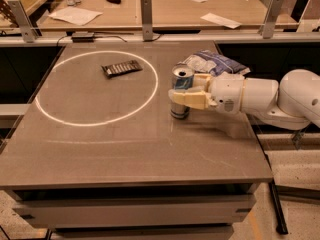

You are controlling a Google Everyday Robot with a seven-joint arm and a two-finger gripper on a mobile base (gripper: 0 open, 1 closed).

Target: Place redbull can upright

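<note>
The redbull can [179, 110] stands upright on the grey table [125, 149], right of the middle, its open silver top facing up. My gripper [184, 89] reaches in from the right on a white arm [260, 99]. Its cream fingers [190, 98] sit on either side of the can's middle and are opening around it. The can's base rests on the table surface, just outside the white circle's right edge.
A white circle [50, 119] is marked on the table's left half, with a flat dark bar wrapper [121, 68] inside its far part. A blue-and-white snack bag [215, 63] lies just behind the gripper. A railing with posts [146, 11] runs along the table's back.
</note>
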